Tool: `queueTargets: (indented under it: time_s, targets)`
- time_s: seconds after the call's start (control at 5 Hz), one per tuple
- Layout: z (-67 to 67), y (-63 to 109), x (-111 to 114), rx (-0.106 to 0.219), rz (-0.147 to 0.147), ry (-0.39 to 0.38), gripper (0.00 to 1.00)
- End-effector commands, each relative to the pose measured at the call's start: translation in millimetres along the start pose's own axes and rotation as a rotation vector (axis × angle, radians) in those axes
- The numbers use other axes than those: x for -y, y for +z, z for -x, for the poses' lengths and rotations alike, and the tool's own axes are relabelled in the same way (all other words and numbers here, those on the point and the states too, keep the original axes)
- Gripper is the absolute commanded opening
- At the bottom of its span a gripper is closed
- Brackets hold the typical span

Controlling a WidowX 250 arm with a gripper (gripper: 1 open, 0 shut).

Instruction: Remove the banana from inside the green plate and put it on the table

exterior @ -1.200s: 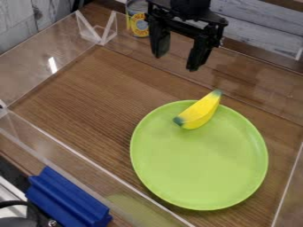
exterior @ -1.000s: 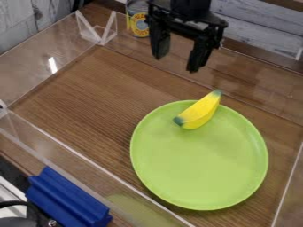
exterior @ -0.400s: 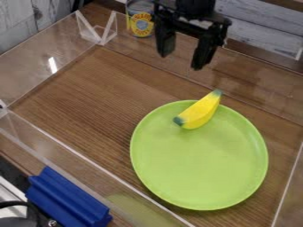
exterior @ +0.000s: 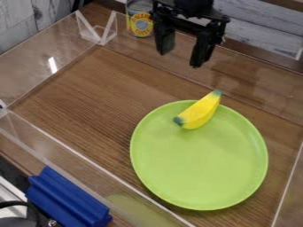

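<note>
The gripper (exterior: pixel 183 49) hangs near the far side of the table (exterior: pixel 89 97), its two dark fingers pointing down and standing wide apart, with nothing between them. The arm (exterior: pixel 196 9) comes in from the top edge of the view, black and bulky, and the fingertips sit beyond the plate (exterior: pixel 199 168) — well apart from the banana (exterior: pixel 198 111).

The banana lies on the plate, at the part of it nearest the gripper, close to the rim. It is short, stubby and gently curved, bright yellow along the body, with a green tip at each end. It lies aslant: one end points up and to the right in the view, over the rim, the other down and to the left. The plate is round, flat and lime-green, and it rests on the brown wood-grain table.

Behind the gripper, to the left in the view, stands a can (exterior: pixel 140 18) with a yellow and pale label. A blue block (exterior: pixel 67 199) sits at the lower left — outside the clear wall (exterior: pixel 89 177) — with a dark cable (exterior: pixel 18 206) beside it.
</note>
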State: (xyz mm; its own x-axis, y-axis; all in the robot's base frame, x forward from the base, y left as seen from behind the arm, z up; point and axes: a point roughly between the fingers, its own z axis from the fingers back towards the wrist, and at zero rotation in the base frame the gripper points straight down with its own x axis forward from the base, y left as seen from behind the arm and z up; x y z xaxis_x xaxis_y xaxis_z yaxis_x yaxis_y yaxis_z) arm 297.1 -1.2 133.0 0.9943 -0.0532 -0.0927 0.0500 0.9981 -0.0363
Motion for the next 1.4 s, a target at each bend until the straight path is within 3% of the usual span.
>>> queueTargets:
  time_s: [0.0,1.2]
  targets:
    - [-0.1,13.8,-2.3,0.043,0.004,-0.005,1.0]
    - [8.8,13.7,-1.6,0.016,0.021,-0.037,1.0]
